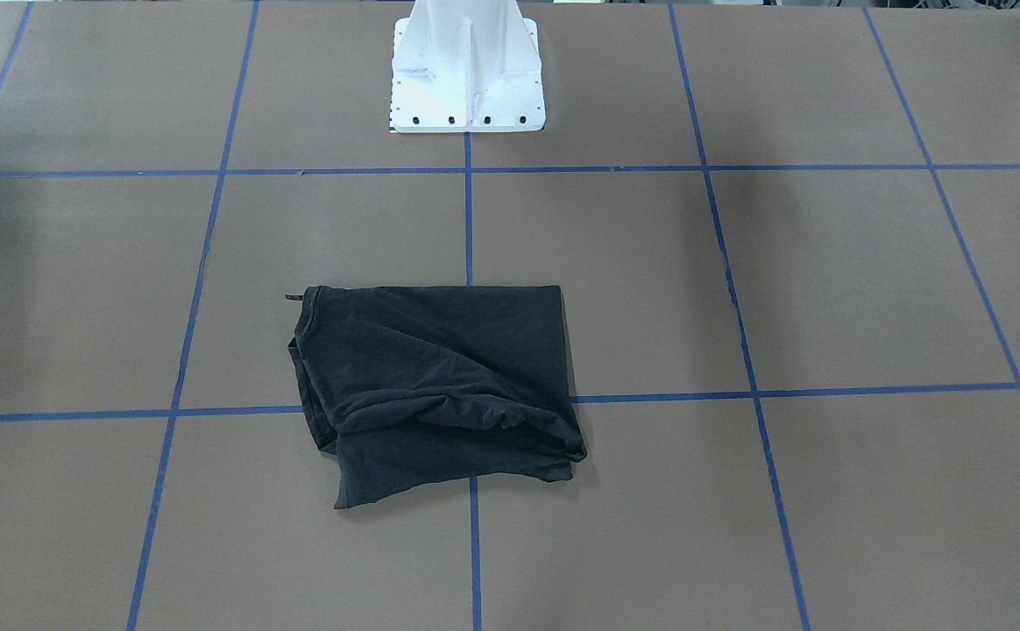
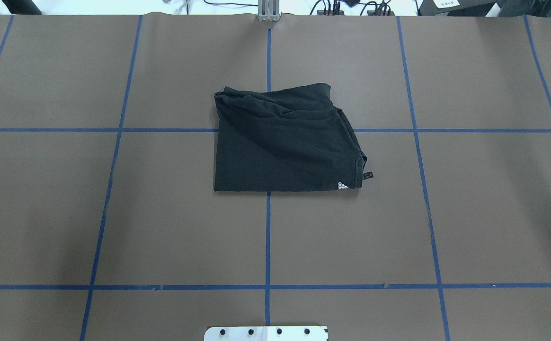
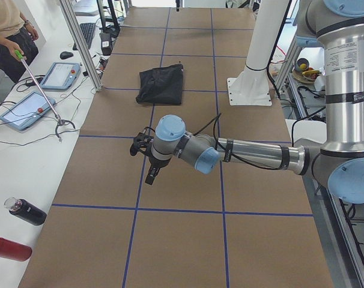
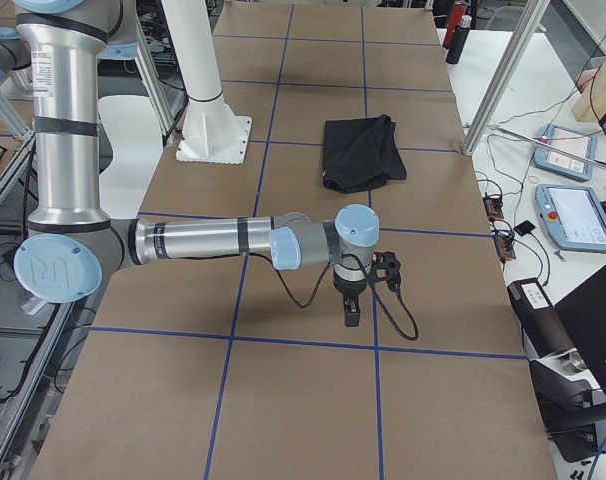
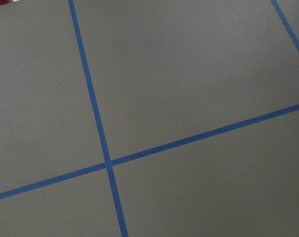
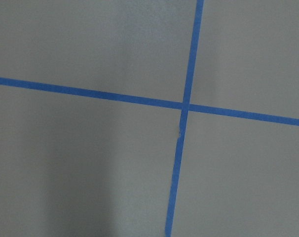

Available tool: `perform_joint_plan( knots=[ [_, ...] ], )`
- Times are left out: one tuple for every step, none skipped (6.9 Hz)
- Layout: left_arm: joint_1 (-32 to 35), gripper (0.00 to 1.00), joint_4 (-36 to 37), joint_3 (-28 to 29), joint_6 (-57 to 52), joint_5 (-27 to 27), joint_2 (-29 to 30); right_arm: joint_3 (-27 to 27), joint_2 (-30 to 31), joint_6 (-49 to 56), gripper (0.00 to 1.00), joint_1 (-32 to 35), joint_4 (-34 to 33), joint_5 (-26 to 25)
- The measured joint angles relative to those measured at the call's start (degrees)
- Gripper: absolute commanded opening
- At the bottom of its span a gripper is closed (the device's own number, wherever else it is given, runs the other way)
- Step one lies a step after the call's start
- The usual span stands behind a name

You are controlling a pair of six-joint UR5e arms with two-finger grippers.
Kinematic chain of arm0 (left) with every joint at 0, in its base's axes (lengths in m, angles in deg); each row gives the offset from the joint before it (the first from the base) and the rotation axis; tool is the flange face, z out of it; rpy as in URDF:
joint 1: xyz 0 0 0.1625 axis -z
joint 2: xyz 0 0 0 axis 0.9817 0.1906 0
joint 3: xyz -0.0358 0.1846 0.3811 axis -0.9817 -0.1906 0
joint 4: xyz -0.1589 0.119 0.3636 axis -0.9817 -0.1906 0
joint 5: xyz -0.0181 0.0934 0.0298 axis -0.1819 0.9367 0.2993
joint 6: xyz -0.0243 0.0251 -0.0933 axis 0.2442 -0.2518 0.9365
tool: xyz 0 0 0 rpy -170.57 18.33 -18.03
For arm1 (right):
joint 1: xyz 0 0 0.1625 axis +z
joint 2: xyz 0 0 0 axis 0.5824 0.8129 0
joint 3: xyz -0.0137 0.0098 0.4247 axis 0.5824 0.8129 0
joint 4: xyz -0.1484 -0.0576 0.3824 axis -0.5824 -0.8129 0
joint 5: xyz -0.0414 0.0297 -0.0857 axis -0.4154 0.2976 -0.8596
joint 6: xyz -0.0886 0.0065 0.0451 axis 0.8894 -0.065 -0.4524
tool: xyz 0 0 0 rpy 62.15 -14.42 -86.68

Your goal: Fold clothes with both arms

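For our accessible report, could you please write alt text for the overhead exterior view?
A black T-shirt, folded into a rough rectangle, lies mid-table on brown paper gridded with blue tape. No arm is in view; the white pedestal base shows at the bottom edge.

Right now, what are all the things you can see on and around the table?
T-shirt: one, black, folded, middle of the table.
Table: one, brown, blue tape lines.
Pedestal: one, white, robot's side of the table.
Bottles: two, one black, one red, on the side bench.
Tablets: two, grey, same bench.
Person: one, beside that bench, holding a stick.
Left arm: one, silver with blue caps, over bare table.
Right arm: one, same colours, over bare table.
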Motion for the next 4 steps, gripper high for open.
perform_joint_plan(
  knots=[
    [0.02,1.00,1.04,0.03,-0.09,-0.10,0.33,-0.39,-0.85,2.38,1.00,0.47,-3.16,0.04],
    [0.11,1.00,1.39,-0.19,-0.30,-0.23,0.35,-0.78,-1.27,3.36,1.00,0.70,-5.13,0.26],
    [0.17,1.00,1.54,-0.65,-0.33,-0.41,0.32,-1.22,-1.48,3.61,1.00,0.81,-6.07,0.26],
    [0.18,1.00,1.65,-1.33,-0.17,-0.48,0.44,-1.74,-1.61,3.37,1.00,0.82,-6.21,0.12]
  ],
)
